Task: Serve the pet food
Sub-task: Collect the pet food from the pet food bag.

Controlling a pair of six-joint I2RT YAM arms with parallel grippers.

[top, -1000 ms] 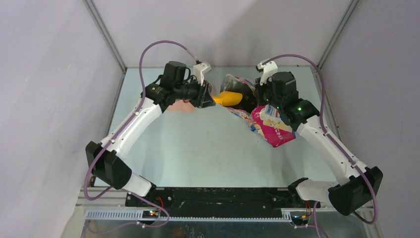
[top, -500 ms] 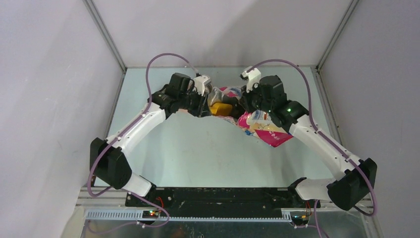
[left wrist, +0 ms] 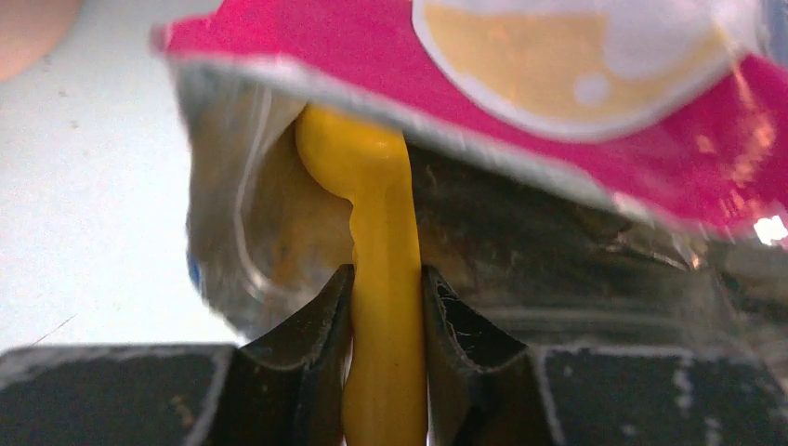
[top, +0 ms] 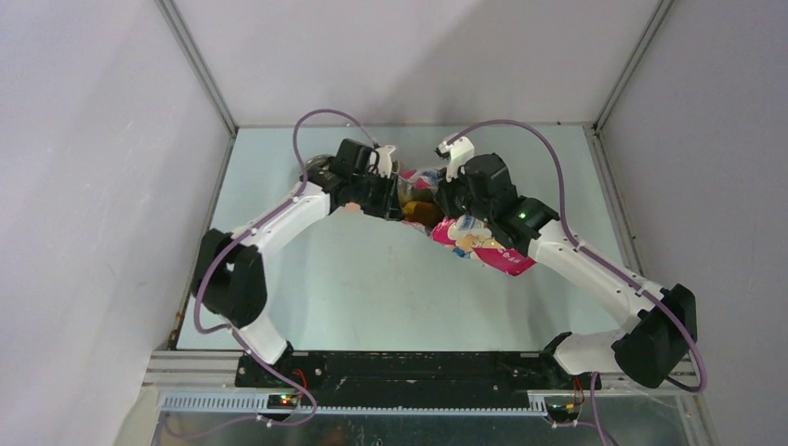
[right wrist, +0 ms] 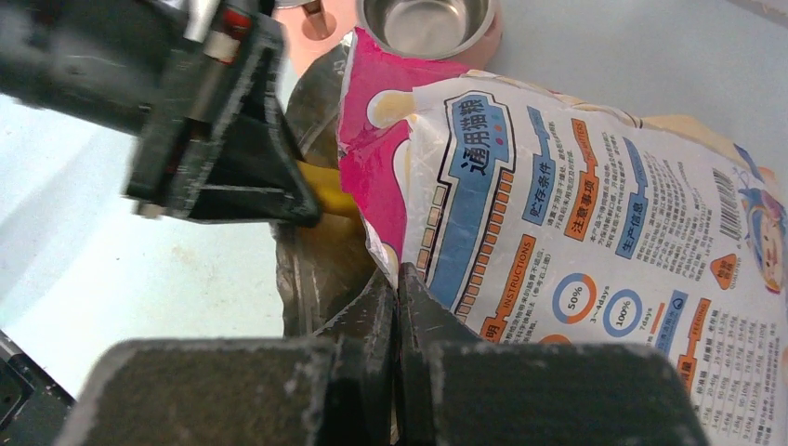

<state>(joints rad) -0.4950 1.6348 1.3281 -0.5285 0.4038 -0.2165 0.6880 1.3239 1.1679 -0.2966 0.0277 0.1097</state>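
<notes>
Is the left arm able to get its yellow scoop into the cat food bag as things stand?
Probably yes. The yellow scoop, clamped in the left gripper, pokes into the open mouth of the cat food bag, whose edge the right gripper pinches.

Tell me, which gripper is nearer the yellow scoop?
Left. The left gripper clamps the yellow scoop by its handle; the right gripper pinches the cat food bag edge, not touching the scoop.

The bag (right wrist: 576, 214) is pink and white with blue-and-orange print, silver inside; the scoop (left wrist: 381, 279) yellow; the feeder (right wrist: 336, 28) pink.
</notes>
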